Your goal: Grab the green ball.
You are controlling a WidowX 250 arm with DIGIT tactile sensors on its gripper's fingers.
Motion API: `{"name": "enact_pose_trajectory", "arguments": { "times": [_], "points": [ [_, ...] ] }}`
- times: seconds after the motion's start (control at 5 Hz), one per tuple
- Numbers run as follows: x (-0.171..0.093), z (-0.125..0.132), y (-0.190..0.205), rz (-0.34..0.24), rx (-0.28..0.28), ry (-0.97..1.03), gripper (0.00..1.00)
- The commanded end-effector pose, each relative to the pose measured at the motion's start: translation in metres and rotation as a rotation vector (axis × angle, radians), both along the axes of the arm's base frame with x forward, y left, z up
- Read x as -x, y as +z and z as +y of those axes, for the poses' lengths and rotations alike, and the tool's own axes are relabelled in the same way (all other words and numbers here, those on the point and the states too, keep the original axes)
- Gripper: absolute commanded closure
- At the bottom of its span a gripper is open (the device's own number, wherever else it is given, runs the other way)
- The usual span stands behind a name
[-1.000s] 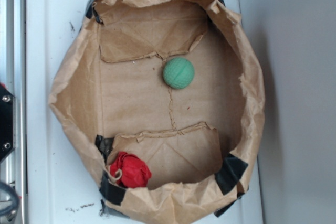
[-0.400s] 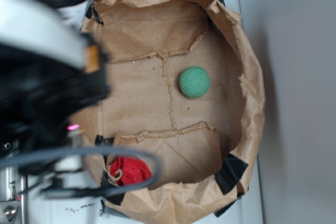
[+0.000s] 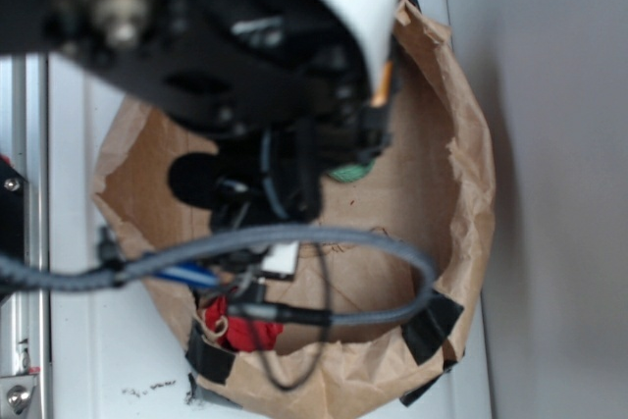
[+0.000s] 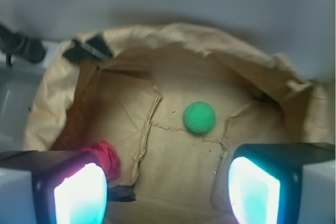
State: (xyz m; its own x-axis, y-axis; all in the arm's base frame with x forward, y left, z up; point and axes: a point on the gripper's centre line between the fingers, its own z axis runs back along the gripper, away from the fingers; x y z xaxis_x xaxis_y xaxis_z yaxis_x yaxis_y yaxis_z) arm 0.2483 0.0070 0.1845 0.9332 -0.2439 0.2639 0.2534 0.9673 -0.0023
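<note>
The green ball (image 4: 199,117) lies on the floor of the brown paper bag (image 4: 173,45), ahead of my gripper (image 4: 167,190) and slightly right of centre in the wrist view. The gripper is open, its two glowing pads (image 4: 80,195) wide apart with only bare paper between them, well short of the ball. In the exterior view the arm covers most of the bag and only a sliver of the green ball (image 3: 346,174) shows under it.
A red wrinkly lump (image 4: 105,157) with a tan string sits near the bag wall, by my left pad; the red lump (image 3: 235,331) also shows in the exterior view. The bag's crumpled walls (image 3: 461,174) ring the floor. Black tape patches (image 3: 430,326) hold its corners.
The arm has swept in from the left and now hangs over the bag, hiding most of the ball. The ball shifted right earlier and has moved back a little to the left since.
</note>
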Motion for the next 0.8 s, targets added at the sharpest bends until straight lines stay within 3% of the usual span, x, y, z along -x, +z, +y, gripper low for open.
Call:
{"name": "enact_pose_trajectory", "arguments": {
  "times": [0.0,0.6],
  "points": [
    [-0.022,0.022,-0.030,-0.051,0.013,-0.057,0.00],
    [-0.047,0.022,-0.084,-0.054,0.002,-0.096,0.00]
  ]
}}
